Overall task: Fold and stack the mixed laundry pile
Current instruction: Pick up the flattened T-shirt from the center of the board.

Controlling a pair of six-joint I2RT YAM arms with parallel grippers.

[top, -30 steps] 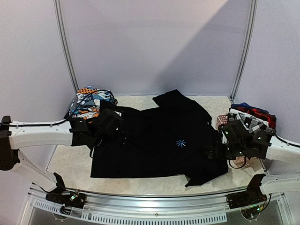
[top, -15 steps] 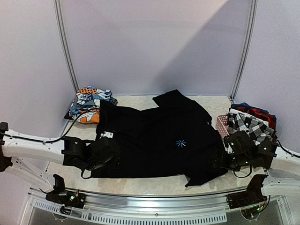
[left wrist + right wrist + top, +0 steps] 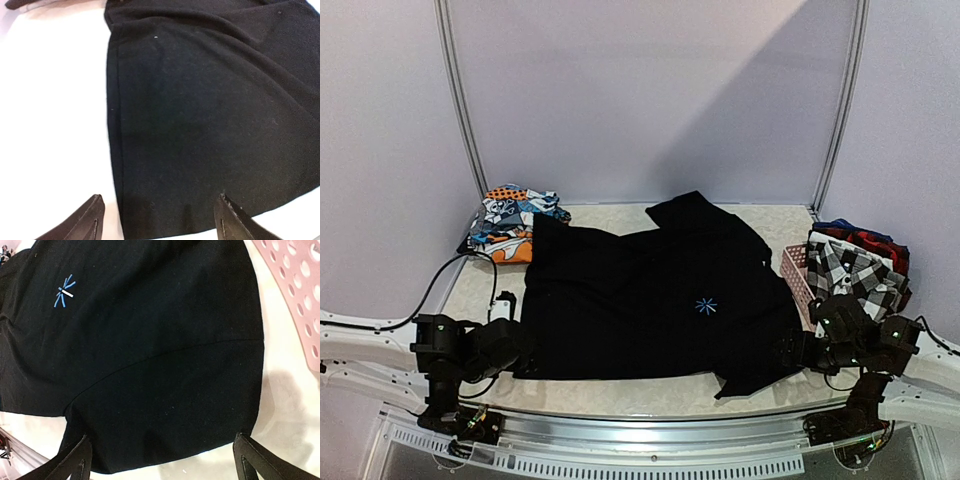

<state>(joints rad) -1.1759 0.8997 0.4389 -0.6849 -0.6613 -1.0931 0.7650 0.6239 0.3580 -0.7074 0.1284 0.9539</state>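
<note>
A large black shirt (image 3: 660, 300) with a small blue star mark (image 3: 706, 306) lies spread flat across the table. My left gripper (image 3: 523, 350) sits low at the shirt's near left corner. It is open, and the hem corner (image 3: 150, 200) lies between its fingers (image 3: 80, 222) without being pinched. My right gripper (image 3: 794, 350) is open at the shirt's near right sleeve (image 3: 170, 415), its fingers (image 3: 250, 460) on either side of the sleeve edge. Orange-blue printed pieces (image 3: 510, 222) lie at the back left. A checked garment (image 3: 850, 268) and a red/navy plaid one (image 3: 868, 238) are piled at the right.
A pink perforated basket (image 3: 796, 272) stands at the right under the checked and plaid garments, and its wall (image 3: 295, 295) is close to my right gripper. A metal rail (image 3: 650, 425) runs along the near table edge. Bare tabletop (image 3: 50, 125) shows left of the shirt.
Both arms have drawn back toward the near edge and dropped low. The left went from the shirt's upper left to its near left corner. The right went down to the near right sleeve.
</note>
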